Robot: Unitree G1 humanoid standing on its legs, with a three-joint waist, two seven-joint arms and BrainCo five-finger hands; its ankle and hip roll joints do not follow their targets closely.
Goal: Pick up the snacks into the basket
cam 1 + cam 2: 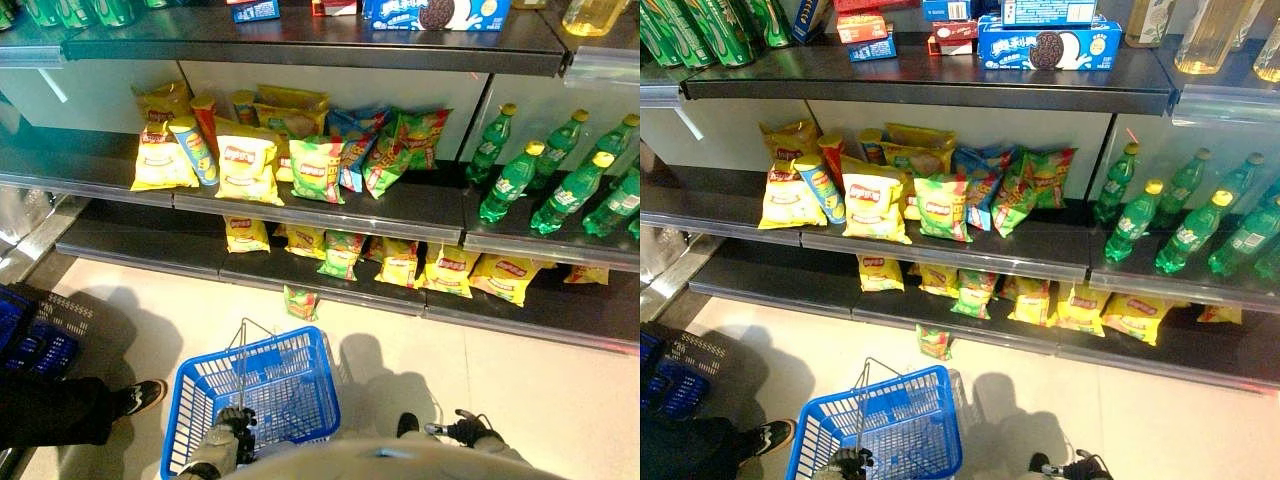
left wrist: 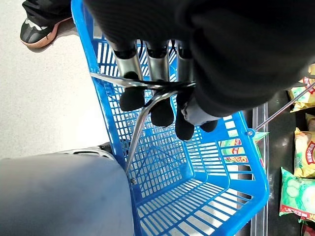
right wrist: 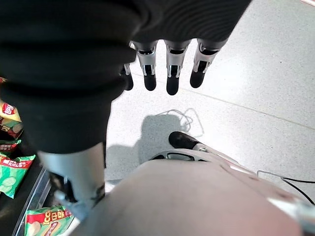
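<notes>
The snack bags (image 1: 290, 150) lie in a heap on the middle shelf (image 1: 420, 215), yellow ones on the left side of the heap and green ones on the right, with a second row of bags (image 1: 400, 262) on the shelf beneath. One green bag (image 1: 300, 302) lies apart on the floor (image 1: 500, 380), just in front of the lowest shelf and between it and the basket (image 1: 255, 390). None of the snacks is in the basket yet.

The blue basket hangs low over the floor, below the shelves, probably kept there so bags can be dropped straight in once picked. Its wire handle (image 2: 147, 91) passes under the curled fingers of the left hand (image 2: 162, 73), which is clenched around it and carries the basket's weight.

The right hand (image 3: 167, 64) hangs over bare floor to the right of the basket, fingers relaxed and fairly straight, holding nothing and touching nothing. It looks free to reach for a bag.

A person's shoe (image 1: 140, 397) stands left of the basket.
</notes>
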